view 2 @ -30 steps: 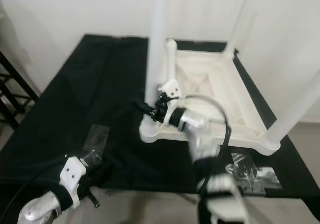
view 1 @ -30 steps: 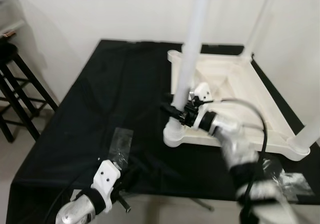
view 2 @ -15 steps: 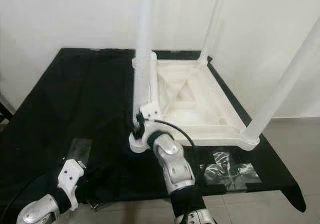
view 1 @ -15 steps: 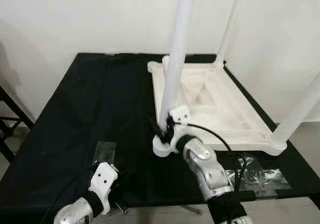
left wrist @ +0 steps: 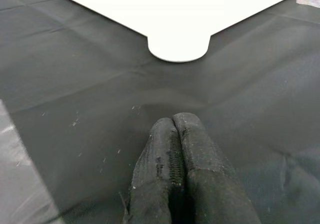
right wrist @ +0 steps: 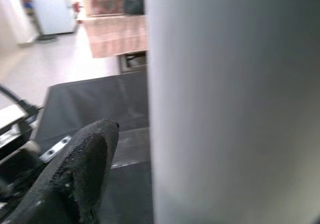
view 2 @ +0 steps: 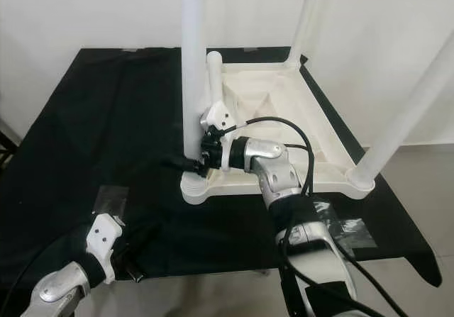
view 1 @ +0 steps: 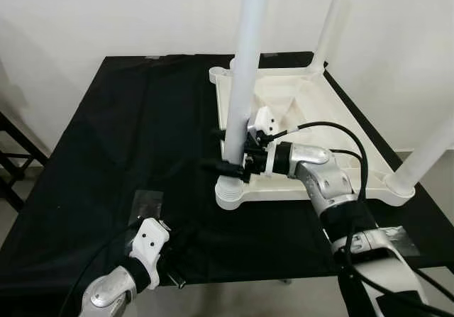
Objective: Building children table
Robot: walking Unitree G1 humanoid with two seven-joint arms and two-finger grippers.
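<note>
Right hand (view 1: 228, 167) has its fingers open around the upright table leg (view 1: 241, 97) near its base.

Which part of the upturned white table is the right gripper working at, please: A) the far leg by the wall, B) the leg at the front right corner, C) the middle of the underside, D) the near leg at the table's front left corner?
D: the right gripper has its fingers around the base of the near leg, just above its corner socket on the upturned table.
</note>
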